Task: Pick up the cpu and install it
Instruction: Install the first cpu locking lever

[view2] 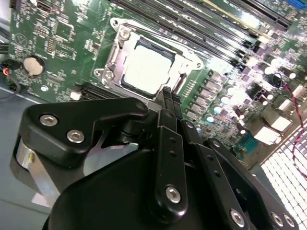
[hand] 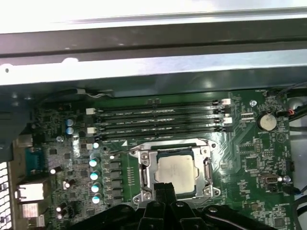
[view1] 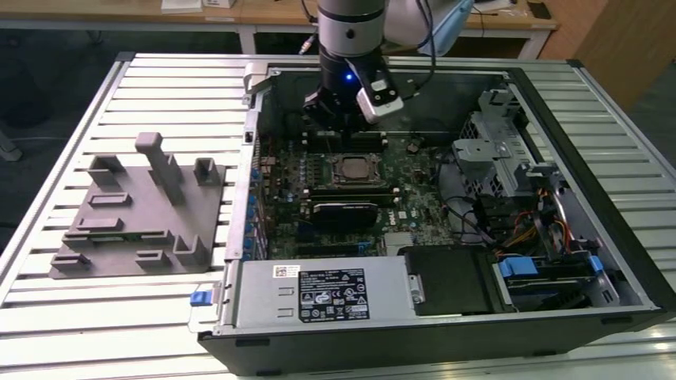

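Silvery-white metal shows square in the socket: the cpu [hand: 175, 168] lies flat inside the metal frame [hand: 207, 168] on the green motherboard [hand: 249, 158], within the open case [view1: 423, 332]. In both wrist views its edges run parallel to the frame, with no tilt apparent. The grey tray [view1: 127, 214] lies on the table at the exterior view's left, well apart from the arm.

Finding on the step: pick-up and placing appear complete. The work stands at the tail of the install, with the chip set in its seat and nothing carried. Whether the frame is clamped down over the chip cannot be told.

Gripper [hand: 165, 188]: the fingers are drawn together, tips side by side with barely a seam between them, and they hold nothing. It hangs over the socket's edge, just beside the cpu. In the second wrist view the tips point at the chip's near edge. Contact with chip or frame cannot be told.

Judgement on requirements: any move from this position calls for clean clearance of the socket with no sideways drag, since the tips stand close to chip and frame. The memory slots [hand: 158, 120] run just beside the socket and the case wall is near, so room is limited.
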Controlling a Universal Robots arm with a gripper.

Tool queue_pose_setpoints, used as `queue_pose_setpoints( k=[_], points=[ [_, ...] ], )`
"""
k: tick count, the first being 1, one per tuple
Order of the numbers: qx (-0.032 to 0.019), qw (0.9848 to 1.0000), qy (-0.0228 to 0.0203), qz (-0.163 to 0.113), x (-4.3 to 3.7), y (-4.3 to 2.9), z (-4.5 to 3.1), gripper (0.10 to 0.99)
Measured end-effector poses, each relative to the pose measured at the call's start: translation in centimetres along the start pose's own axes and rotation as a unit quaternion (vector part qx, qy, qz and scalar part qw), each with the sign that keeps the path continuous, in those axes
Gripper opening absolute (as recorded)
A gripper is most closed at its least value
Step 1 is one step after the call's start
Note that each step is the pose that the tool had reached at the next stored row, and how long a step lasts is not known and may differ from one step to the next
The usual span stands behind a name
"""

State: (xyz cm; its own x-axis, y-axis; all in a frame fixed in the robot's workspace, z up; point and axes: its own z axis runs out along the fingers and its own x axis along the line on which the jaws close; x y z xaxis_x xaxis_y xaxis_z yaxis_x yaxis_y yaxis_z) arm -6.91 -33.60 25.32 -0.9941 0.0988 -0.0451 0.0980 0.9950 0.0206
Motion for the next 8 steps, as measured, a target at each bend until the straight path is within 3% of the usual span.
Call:
queue_pose_setpoints(
  k=[8],
  points=[
    [0.0, 1.0, 0.0, 0.0, 1.26, -0.15, -0.06, 0.106]
  ],
)
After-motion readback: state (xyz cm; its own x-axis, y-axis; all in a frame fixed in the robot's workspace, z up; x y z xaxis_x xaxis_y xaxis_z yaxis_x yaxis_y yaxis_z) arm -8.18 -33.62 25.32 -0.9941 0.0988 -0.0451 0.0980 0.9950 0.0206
